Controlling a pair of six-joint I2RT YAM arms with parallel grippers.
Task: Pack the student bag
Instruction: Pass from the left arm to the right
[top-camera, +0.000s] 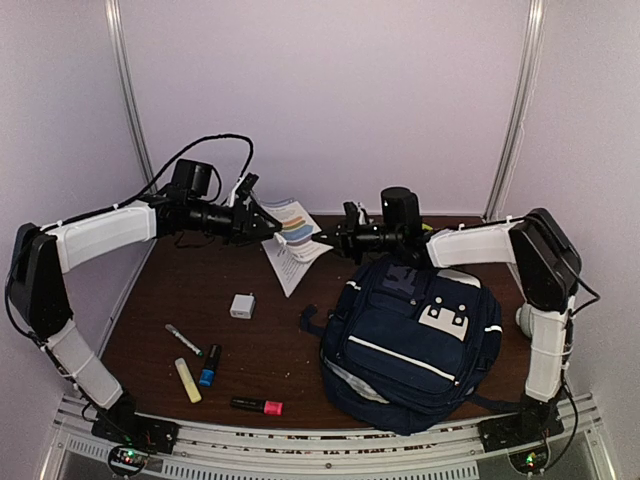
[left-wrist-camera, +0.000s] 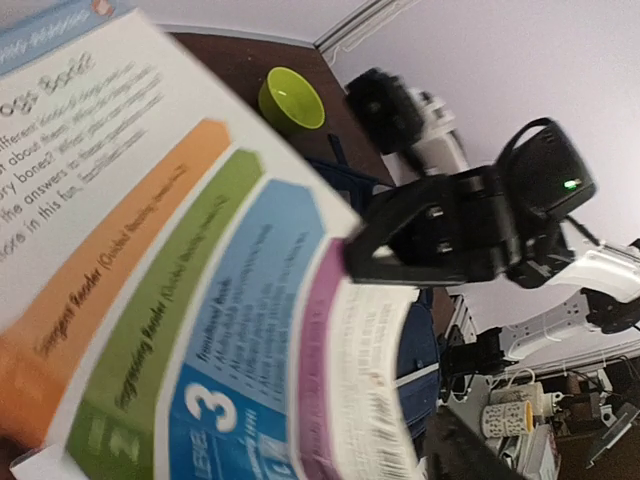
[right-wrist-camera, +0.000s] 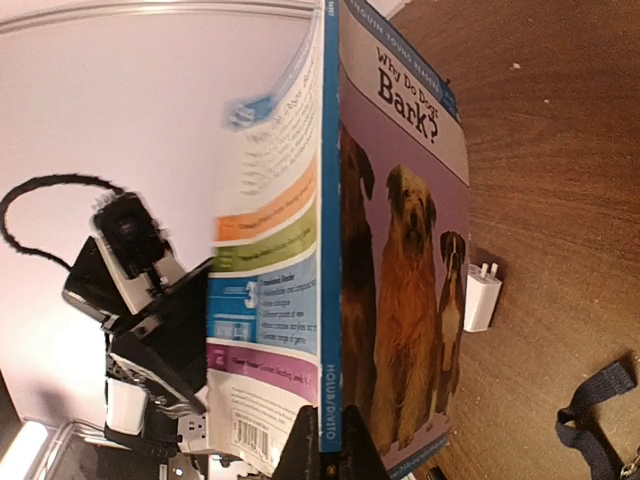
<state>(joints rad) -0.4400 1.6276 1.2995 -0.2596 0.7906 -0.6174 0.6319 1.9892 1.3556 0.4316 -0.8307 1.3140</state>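
- right gripper is clamped tight on the bottom of the spine of a book, "Why Do Dogs Bark?", dogs on the cover. The book hangs in the air, well off the table
- left gripper comes in from the other side, right up against the book's back cover. Honestly can't tell how far apart its fingers are or whether it's gripping, since the cover fills its wrist cam
- the two grippers face each other with the book between them
- student bag, navy with white patches, lies flat on the table just below and behind the right gripper, toward that arm's base
- white charger sits on the table below the left gripper
- pens and highlighters are scattered further back toward the left arm's base, well apart from both grippers
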